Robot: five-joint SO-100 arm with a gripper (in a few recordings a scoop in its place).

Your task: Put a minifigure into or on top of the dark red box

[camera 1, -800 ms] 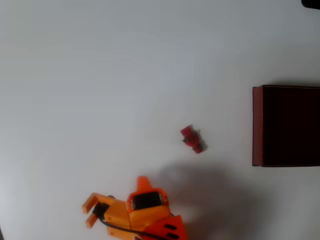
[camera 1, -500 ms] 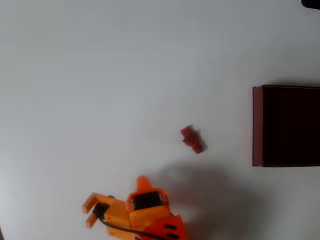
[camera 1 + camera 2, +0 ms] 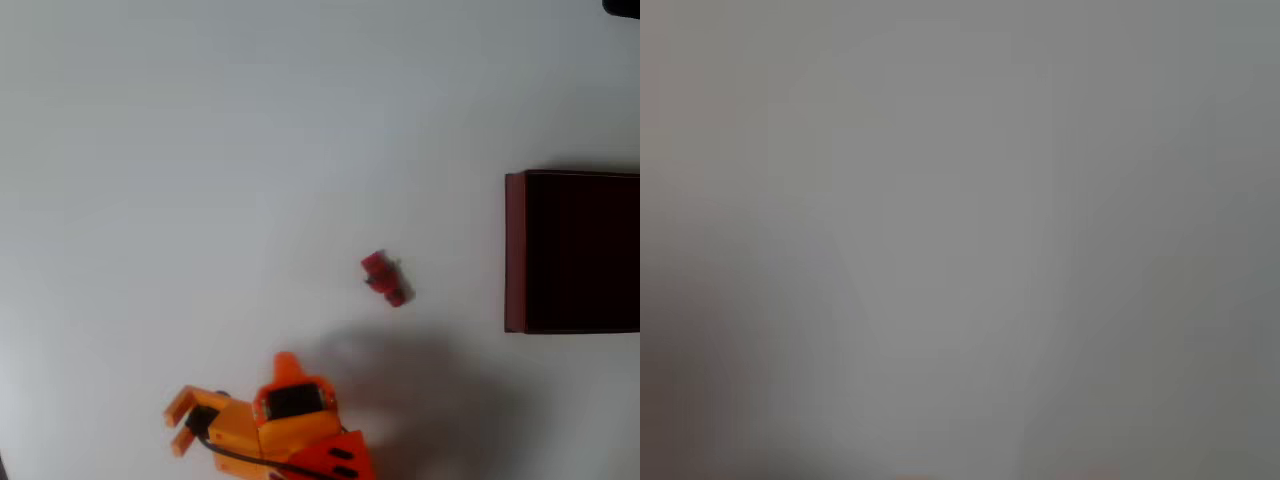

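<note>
Overhead view: white surface [image 3: 200,150], mostly bare. Orange arm at the bottom edge, left of centre. Its claw [image 3: 178,422] points left, two short orange fingers [image 3: 181,403] with a clear gap between them, so it stands spread and grips nothing. Dark cable runs along the arm body below the claw. The arm's shadow falls to the right of it on the surface.

The minifigure [image 3: 384,278] lies on its side on the surface, roughly mid-frame, up and to the right of the arm and well apart from the claw. Red with small dark bits; finer detail too small to tell.

The dark red box [image 3: 515,250] sits at the right edge, cut off by the frame. Maroon left wall visible, interior almost black. It is apart from the minifigure, which lies to its left on open surface, not in or on the box.

A small dark shape clips the top right corner; cannot tell what it is.

Wrist view: blurred grey, with a darker smudge at the lower left. Nothing can be made out here.
</note>
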